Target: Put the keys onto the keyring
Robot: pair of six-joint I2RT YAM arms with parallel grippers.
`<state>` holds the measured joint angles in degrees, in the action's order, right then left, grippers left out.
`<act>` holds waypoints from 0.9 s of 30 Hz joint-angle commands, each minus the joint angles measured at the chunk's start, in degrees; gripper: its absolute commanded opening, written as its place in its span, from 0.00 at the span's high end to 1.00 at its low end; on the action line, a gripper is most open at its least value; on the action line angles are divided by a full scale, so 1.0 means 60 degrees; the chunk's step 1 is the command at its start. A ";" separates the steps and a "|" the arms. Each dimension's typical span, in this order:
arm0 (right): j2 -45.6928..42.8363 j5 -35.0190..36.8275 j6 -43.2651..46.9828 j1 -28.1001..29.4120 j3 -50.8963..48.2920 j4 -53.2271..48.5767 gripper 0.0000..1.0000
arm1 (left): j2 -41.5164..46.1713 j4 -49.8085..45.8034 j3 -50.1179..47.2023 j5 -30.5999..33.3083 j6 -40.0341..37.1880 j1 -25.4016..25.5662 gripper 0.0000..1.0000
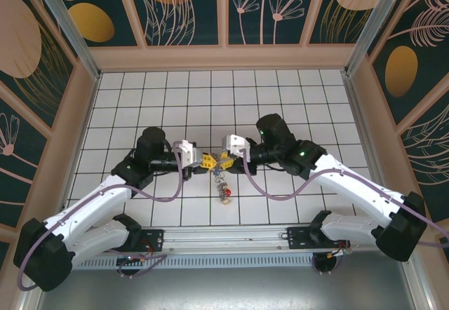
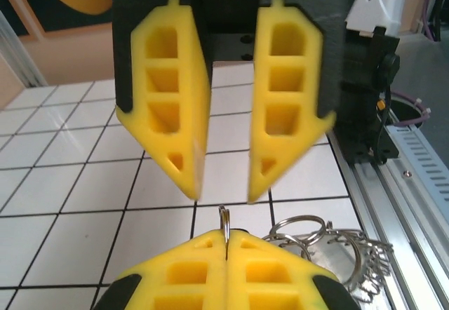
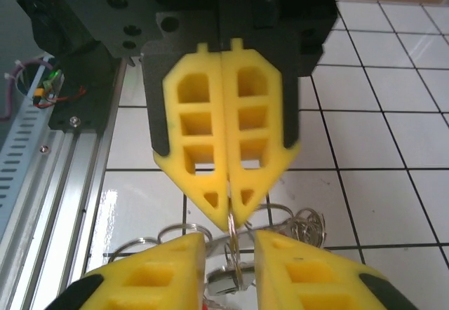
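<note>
Here, a thin wire ring [image 2: 224,220] stands on edge, pinched between the closed fingers of the left gripper [image 2: 226,238], with only its top arc showing above the yellow pads. In the right wrist view the same ring [image 3: 231,227] runs down from the left gripper's [image 3: 230,215] meeting tips into the gap of the right gripper [image 3: 230,245]. That gripper's fingers stand apart on either side of the ring, with space showing between pad and wire.

The keys [image 1: 223,185] sit in a bunch of small rings just below where the two grippers meet tip to tip, with a red piece at the near end. I cannot tell whether the bunch hangs or lies on the tiled table [image 1: 140,99]. The rail [image 1: 231,238] runs just beyond it, toward the arm bases.
</note>
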<state>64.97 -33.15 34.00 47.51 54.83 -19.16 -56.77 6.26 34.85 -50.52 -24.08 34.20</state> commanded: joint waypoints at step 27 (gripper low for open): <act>0.0388 -0.0712 -0.0473 -0.0120 -0.0335 0.0413 1.00 | 0.0311 0.5111 -0.1103 -0.0368 0.2594 0.0045 1.00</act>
<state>66.54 -36.49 31.18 46.81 53.49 -17.78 -55.96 29.04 28.25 -52.23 -10.76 34.26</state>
